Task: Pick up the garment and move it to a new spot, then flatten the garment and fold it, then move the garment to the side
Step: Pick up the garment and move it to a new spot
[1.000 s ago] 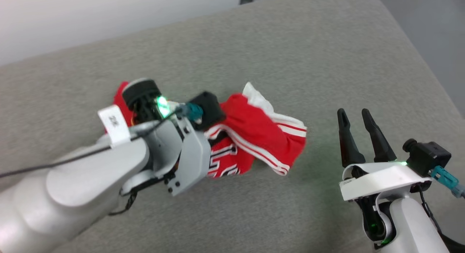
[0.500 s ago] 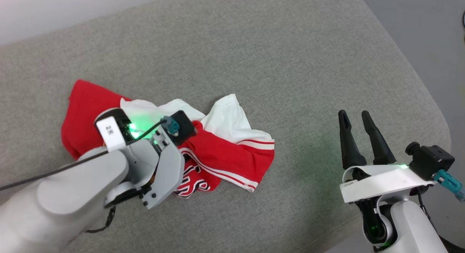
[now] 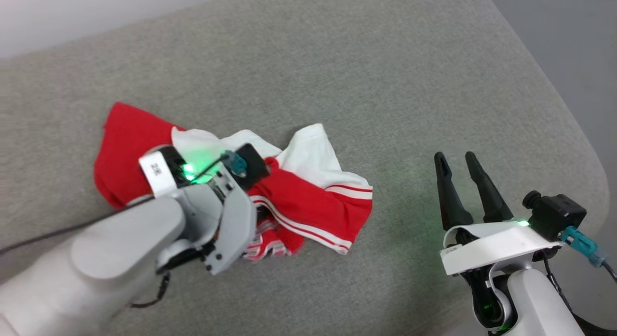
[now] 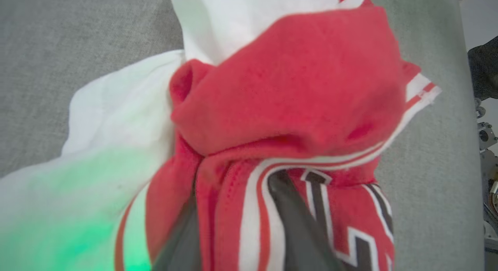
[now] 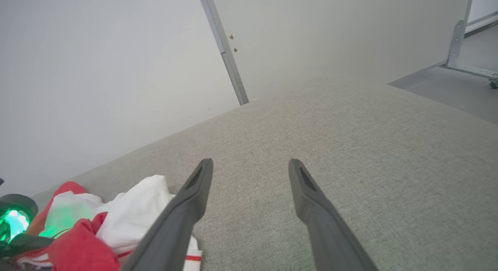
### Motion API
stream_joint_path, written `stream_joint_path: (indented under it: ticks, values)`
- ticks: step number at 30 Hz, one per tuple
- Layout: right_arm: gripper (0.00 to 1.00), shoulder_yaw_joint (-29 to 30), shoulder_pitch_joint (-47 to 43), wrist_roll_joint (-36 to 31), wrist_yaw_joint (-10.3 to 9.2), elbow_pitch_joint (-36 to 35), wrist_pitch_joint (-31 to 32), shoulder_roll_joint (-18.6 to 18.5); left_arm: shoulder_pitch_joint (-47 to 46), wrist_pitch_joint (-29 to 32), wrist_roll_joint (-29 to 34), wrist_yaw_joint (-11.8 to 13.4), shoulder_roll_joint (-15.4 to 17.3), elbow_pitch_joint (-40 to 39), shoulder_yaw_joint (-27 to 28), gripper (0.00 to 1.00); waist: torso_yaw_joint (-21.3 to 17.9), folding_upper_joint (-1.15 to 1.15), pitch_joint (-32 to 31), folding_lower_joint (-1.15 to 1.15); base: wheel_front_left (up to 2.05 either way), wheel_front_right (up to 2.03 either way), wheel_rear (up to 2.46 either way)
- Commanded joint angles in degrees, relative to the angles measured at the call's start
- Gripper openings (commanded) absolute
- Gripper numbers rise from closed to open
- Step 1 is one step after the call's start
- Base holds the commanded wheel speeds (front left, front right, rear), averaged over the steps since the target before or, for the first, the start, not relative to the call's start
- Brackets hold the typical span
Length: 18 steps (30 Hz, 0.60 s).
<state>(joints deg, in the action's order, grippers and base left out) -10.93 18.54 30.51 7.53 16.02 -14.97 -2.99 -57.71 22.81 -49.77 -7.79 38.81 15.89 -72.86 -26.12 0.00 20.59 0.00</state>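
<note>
The garment [image 3: 313,206], red with white sleeves and striped trim, lies crumpled on the grey cushion [image 3: 337,75] at the left. My left hand [image 3: 226,215] points down into its middle and hides its own fingers there. In the left wrist view my left gripper [image 4: 237,201] has a striped fold of the garment [image 4: 288,88] between its two dark fingers [image 4: 291,212], which are partly buried in cloth, so the grip is unclear. My right gripper [image 3: 455,160] stands open and empty to the right of the garment, a little apart from it. Its fingers are spread in the right wrist view [image 5: 251,164].
The cushion's rounded right edge [image 3: 569,148] drops off to grey floor [image 3: 578,32]. A pale wall [image 5: 97,69] with a metal post [image 5: 223,49] stands beyond the far edge. Bare cushion lies between the garment and my right gripper.
The garment, bunched up at my left gripper a second ago, has come down and spread leftward on the cushion. The head view has shifted slightly. My right gripper has stayed open.
</note>
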Motion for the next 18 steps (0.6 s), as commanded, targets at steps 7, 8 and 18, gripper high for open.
stream_joint_path:
  ticks: [7,8,18]
  values:
    - [1.00,2.2,-1.0,-4.8,-0.08,2.5,-0.3,0.1,-1.1,-7.2,-1.3,0.4,-3.4,-0.3,-0.5,1.00,9.8,0.00,-6.9,0.00,0.00,0.00,0.00]
    - [1.00,2.8,-1.1,-5.8,-0.08,2.8,-0.3,0.0,-1.4,-8.5,-1.8,0.4,-4.1,-0.3,-0.5,1.00,11.4,0.00,-7.8,0.00,0.00,0.00,0.00]
    - [1.00,5.1,-2.2,-10.8,-0.08,6.0,-0.3,-1.6,2.0,-28.4,-12.9,0.4,-5.1,8.1,-0.6,1.00,23.6,0.00,-14.4,0.00,0.00,0.00,0.00]
